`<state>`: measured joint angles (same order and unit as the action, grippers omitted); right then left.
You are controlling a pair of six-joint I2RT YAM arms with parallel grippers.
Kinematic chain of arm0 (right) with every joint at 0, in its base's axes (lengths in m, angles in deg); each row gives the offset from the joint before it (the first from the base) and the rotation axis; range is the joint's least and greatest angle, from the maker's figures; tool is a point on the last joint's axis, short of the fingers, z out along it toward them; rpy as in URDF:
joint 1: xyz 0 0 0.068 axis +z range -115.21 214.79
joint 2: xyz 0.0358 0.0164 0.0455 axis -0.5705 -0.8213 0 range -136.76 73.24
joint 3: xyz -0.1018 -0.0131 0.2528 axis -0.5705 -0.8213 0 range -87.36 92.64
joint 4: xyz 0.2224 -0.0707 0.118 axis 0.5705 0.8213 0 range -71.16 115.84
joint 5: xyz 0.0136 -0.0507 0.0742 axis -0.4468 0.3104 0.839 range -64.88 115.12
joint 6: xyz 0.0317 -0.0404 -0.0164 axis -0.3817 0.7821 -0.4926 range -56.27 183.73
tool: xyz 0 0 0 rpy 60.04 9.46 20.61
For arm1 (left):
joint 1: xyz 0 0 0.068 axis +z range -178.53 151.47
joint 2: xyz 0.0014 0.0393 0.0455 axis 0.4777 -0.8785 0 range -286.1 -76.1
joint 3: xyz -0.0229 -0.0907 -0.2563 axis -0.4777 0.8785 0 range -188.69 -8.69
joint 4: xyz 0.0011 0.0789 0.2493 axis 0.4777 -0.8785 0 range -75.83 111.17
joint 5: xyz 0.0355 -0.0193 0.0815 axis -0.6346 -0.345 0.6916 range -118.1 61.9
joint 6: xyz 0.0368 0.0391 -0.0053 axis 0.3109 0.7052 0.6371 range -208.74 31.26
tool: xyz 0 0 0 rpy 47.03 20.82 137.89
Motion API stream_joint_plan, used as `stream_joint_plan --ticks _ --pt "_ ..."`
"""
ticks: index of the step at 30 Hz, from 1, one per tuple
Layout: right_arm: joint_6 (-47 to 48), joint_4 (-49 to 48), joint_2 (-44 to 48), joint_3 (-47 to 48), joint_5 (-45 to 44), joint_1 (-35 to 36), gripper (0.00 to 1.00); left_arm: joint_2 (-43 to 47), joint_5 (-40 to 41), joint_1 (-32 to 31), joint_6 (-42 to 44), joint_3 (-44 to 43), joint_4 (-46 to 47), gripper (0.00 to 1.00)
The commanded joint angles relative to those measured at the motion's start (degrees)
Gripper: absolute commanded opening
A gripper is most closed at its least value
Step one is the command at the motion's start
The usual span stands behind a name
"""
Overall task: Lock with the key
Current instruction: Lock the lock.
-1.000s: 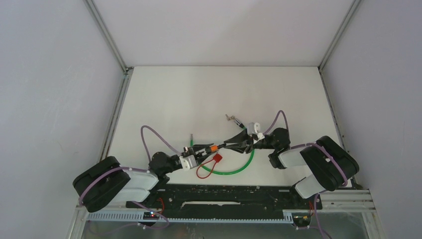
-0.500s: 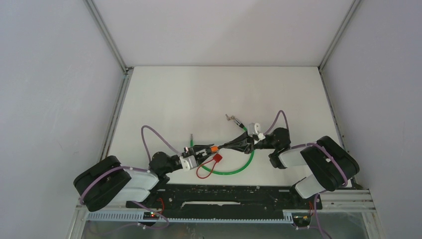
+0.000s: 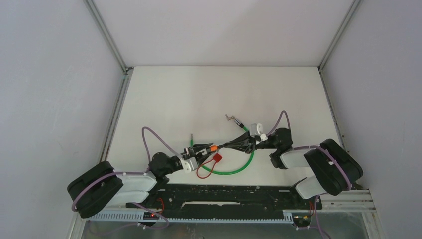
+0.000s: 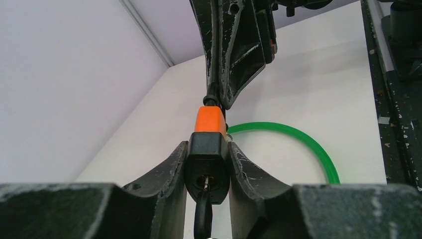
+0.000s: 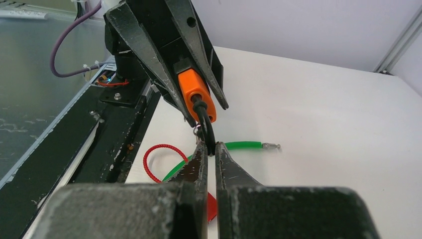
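both arms look like the same build to me. left arm (image 3: 132, 180) and right arm (image 3: 293, 159): white link shells, bulky rounded black joint housings, black wrists. a purple cable (image 3: 143, 134) loops off each, held with white zip ties. small white camera block (image 3: 188, 163) at each wrist. fingers (image 4: 164, 174) black, tapered, paint scuffed and speckled pale; inner faces curved on the left pair.

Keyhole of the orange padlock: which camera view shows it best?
Left wrist: the keyhole faces the lens, key inserted. Right wrist shows only the padlock at its orange end and shackle; the top view, a tiny speck.
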<state>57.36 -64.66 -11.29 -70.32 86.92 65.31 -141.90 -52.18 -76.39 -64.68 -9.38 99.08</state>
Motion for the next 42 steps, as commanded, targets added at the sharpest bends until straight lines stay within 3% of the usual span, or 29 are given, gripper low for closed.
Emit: stream_joint_plan --ticks 1,10,22,30,42 --pt "2.59 -3.41 2.62 -1.15 -2.02 -1.78 0.00 2.60 3.71 0.49 2.67 -0.90 0.38 0.00" --pt "3.54 -3.39 4.98 -2.54 -3.93 -2.03 0.00 0.68 4.31 0.54 -0.31 -1.33 2.53 0.00" --pt "9.28 -1.44 13.87 -7.50 -11.74 -1.99 0.00 -11.67 -1.30 0.51 -4.51 -5.50 6.51 0.00" --pt "22.47 16.21 23.54 -7.14 -17.30 3.07 0.00 -13.31 -2.76 0.49 -4.13 -6.13 6.37 0.00" --pt "36.50 32.61 26.87 -4.55 -31.34 11.75 0.00 -10.46 2.45 0.53 -2.78 -6.12 1.78 0.00"
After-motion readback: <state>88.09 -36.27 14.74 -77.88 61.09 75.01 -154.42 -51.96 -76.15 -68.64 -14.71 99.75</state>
